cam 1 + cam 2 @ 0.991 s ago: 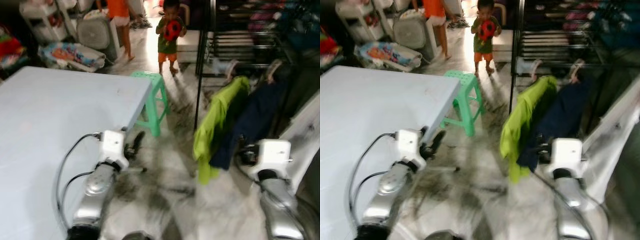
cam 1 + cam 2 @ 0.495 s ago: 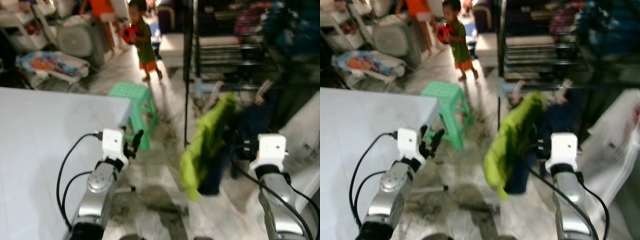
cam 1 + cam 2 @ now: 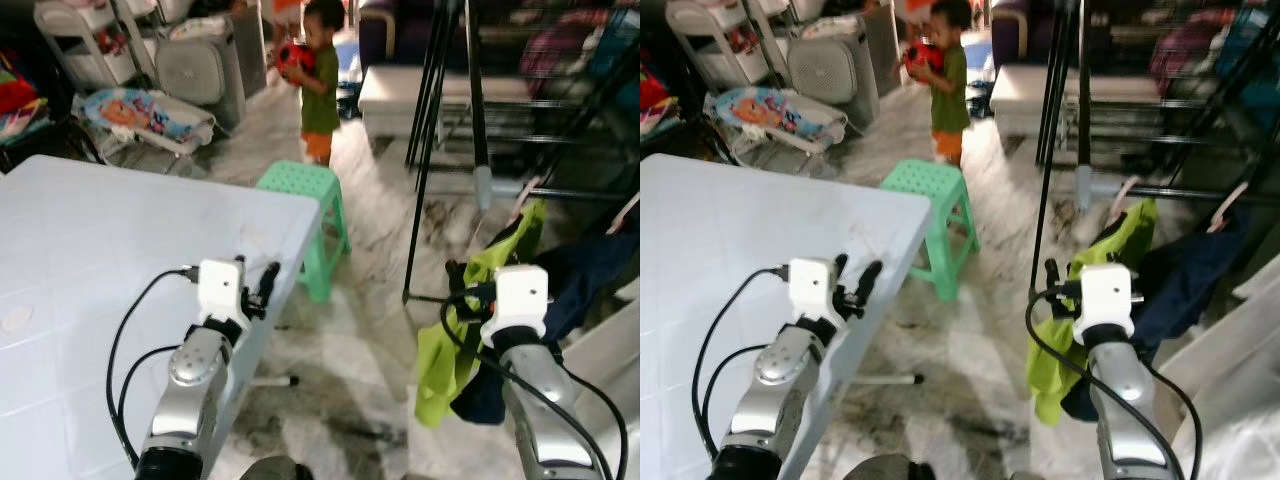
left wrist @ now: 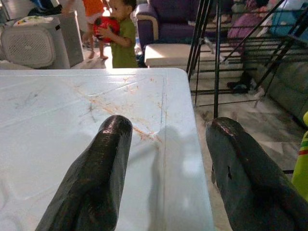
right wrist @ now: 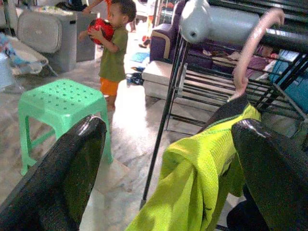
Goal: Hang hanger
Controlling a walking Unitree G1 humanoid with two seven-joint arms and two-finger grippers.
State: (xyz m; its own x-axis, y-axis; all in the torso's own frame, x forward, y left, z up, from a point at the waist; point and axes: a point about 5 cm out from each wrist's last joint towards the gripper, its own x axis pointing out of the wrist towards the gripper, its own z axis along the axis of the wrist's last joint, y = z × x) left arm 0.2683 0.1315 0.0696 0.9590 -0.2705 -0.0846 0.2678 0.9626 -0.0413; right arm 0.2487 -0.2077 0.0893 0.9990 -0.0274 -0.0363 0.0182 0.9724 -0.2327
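Hanger (image 5: 250, 53): pink hook looped over the grey rail (image 5: 226, 26) of the drying rack (image 3: 470, 150); a lime-green shirt (image 5: 197, 187) drapes from it, hanging down beside the rack's black upright.
Second garment: a dark navy piece (image 3: 1180, 285) hangs on the same rail just beside the green shirt, on the side away from the upright, with its own pale hook (image 3: 1232, 205) above it.
Right claw (image 5: 168, 163): spread wide and holding nothing, raised close in front of the green shirt and level with it; one black finger (image 5: 62, 178) lines up with the stool side, the other with the shirt's shoulder. In the head view the right claw's white wrist housing sits against the shirt near the foot of the rack.
Left claw (image 4: 166, 178): also spread wide and empty, poised over the corner of the white worktop (image 3: 90, 250), well apart from the rack; its two fingers (image 4: 96, 173) point across the worktop surface, which shows faint orange-brown smears.
Stool (image 3: 305, 195): green plastic, standing on the marble floor between the worktop corner and the rack.
Person: a child in a green top and orange shorts (image 3: 318, 90) stands beyond the stool, holding a red ball (image 3: 292, 57) at chest height.
Background near the rack: a pale low bench and dark sofa behind the uprights.
Background away from the rack: a white fan unit (image 3: 195, 70) and a patterned cushion (image 3: 145, 112) on the floor beyond the worktop.
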